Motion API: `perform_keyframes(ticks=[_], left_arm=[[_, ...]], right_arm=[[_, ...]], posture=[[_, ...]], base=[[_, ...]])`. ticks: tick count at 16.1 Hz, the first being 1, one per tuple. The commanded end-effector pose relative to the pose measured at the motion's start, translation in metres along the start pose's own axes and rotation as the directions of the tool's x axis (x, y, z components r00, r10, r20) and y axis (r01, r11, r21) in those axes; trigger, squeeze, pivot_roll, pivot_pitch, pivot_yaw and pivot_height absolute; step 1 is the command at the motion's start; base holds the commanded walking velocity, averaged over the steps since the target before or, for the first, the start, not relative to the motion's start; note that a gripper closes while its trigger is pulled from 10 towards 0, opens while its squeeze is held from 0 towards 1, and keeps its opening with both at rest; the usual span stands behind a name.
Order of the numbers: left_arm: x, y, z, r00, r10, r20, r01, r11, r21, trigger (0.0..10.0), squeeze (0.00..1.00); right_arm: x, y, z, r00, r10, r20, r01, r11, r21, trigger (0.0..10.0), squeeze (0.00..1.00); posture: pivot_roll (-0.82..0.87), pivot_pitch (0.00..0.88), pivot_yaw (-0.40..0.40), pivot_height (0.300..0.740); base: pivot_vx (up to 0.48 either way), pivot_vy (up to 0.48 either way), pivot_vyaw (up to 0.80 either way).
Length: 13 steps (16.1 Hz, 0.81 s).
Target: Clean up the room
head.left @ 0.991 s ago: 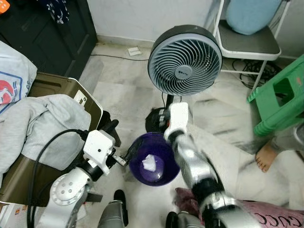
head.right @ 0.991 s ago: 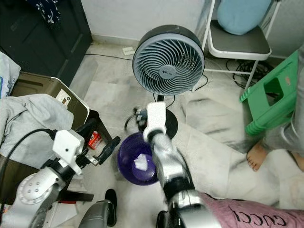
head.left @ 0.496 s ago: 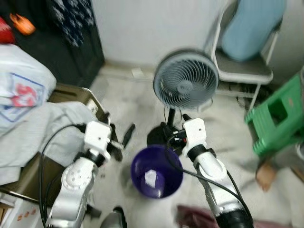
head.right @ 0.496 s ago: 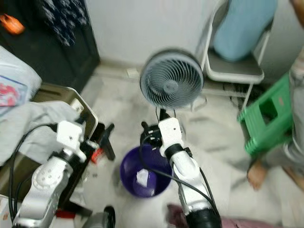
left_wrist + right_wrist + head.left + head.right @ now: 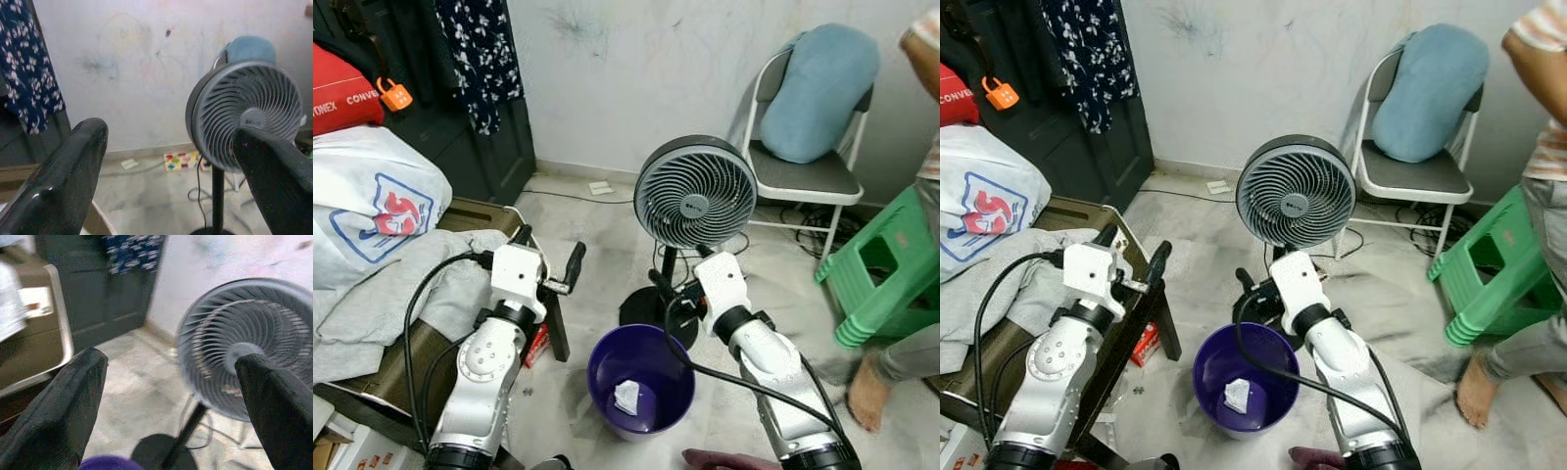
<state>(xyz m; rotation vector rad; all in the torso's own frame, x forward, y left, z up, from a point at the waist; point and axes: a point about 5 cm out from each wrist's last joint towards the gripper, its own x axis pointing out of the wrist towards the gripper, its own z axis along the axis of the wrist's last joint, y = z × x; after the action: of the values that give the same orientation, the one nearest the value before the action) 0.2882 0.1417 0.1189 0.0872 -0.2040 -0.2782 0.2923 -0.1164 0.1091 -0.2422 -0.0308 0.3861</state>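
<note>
Purple bin (image 5: 641, 379) sits upright on the floor between both arms, mouth facing up, crumpled white paper (image 5: 626, 396) inside. Left gripper (image 5: 548, 262) and right gripper (image 5: 677, 266) hover spread, empty.

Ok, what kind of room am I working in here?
Probably a lived-in bedroom or spare room in a home. A pedestal fan stands on the marble floor beside a purple bin, a folding chair holds a blue cushion, and grey clothes lie heaped on the left.
</note>
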Motion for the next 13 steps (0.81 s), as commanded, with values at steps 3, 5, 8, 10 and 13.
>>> perform_keyframes(ticks=[3, 5, 8, 10, 13], left_arm=[[-0.005, 0.004, 0.003, 0.999, 0.010, 0.030, -0.009, 0.998, -0.058, 10.0, 0.00], [-0.012, 0.008, 0.010, 0.998, 0.005, 0.061, 0.001, 0.995, -0.102, 10.0, 0.00], [-0.021, 0.016, 0.019, 0.996, 0.050, 0.078, -0.041, 0.992, -0.116, 10.0, 0.00], [-0.034, 0.016, 0.012, 0.999, 0.020, 0.036, -0.016, 0.994, -0.109, 10.0, 0.00], [-0.045, 0.003, 0.005, 1.000, 0.010, -0.005, -0.011, 0.989, -0.150, 10.0, 0.00]], right_arm=[[-0.002, -0.030, 0.010, 0.962, -0.272, 0.019, 0.272, 0.962, 0.002, 10.0, 0.00], [-0.014, -0.038, 0.012, 0.941, -0.332, 0.067, 0.333, 0.943, -0.011, 10.0, 0.00], [-0.033, -0.043, 0.010, 0.911, -0.411, 0.035, 0.409, 0.911, 0.055, 10.0, 0.00], [-0.059, -0.044, -0.001, 0.913, -0.407, -0.023, 0.407, 0.913, 0.008, 10.0, 0.00], [-0.073, -0.034, -0.007, 0.919, -0.392, -0.036, 0.393, 0.920, 0.003, 10.0, 0.00]], posture=[[-0.03, 0.000, -0.001, 0.740], [-0.05, 0.000, 0.002, 0.740], [-0.07, 0.000, -0.002, 0.740], [-0.08, 0.000, -0.005, 0.740], [-0.09, 0.018, -0.004, 0.740]], base=[[0.000, 0.000, 0.00], [0.000, 0.000, 0.00], [0.000, 0.000, 0.00], [0.000, 0.000, 0.00], [0.000, 0.000, 0.00]])
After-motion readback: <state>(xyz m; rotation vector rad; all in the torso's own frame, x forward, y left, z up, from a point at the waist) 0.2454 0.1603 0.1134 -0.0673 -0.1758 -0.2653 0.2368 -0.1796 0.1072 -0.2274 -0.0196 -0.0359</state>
